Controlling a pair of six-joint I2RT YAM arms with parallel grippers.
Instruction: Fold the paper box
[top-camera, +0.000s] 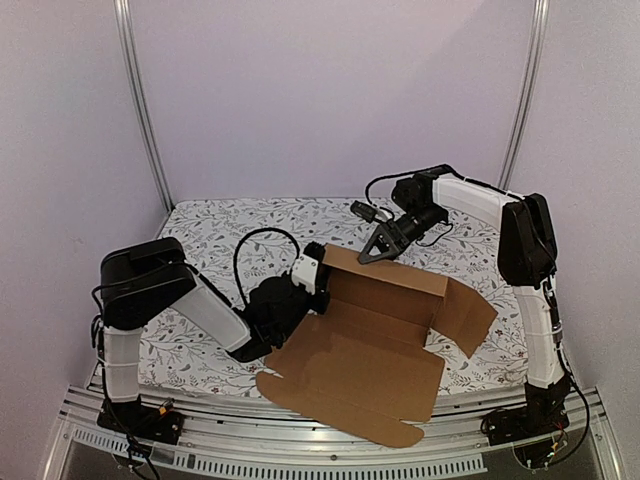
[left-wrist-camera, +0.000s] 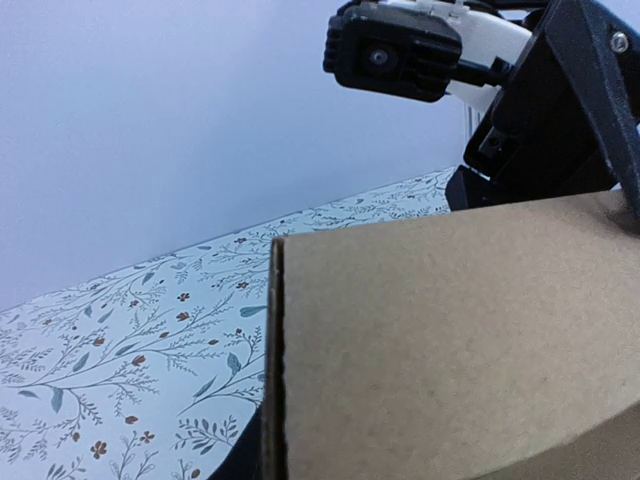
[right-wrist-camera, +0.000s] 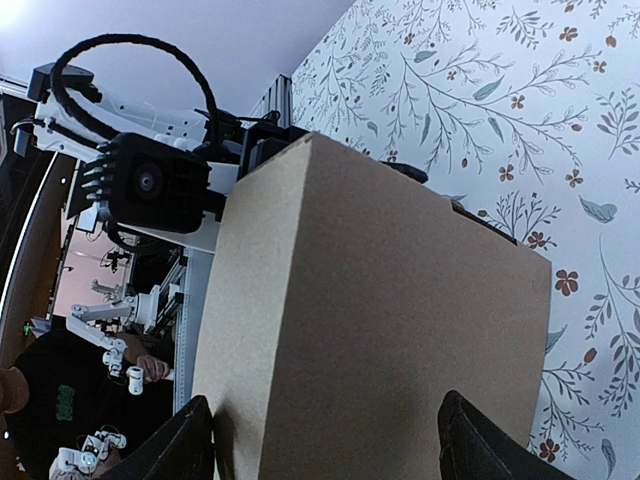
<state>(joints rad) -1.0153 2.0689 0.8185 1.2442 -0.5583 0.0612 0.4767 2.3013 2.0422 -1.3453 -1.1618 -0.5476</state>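
The paper box (top-camera: 360, 350) is a brown cardboard sheet lying partly folded in mid-table, its back wall and left side flap raised and its right flap (top-camera: 468, 318) splayed outward. My left gripper (top-camera: 314, 276) is at the raised left flap. In the left wrist view the cardboard (left-wrist-camera: 450, 350) fills the lower right, and one dark finger (left-wrist-camera: 240, 458) presses its left face; the other finger is hidden. My right gripper (top-camera: 375, 247) rests open against the top of the back wall. Its two fingertips (right-wrist-camera: 190, 440) stand wide apart against the brown panel (right-wrist-camera: 380, 300).
A floral cloth (top-camera: 220, 230) covers the table. The box's front flap (top-camera: 345, 410) overhangs the near aluminium rail (top-camera: 300, 455). Two metal posts (top-camera: 145, 110) rise at the back corners before the wall. The left arm's cable (top-camera: 262, 240) loops above its wrist.
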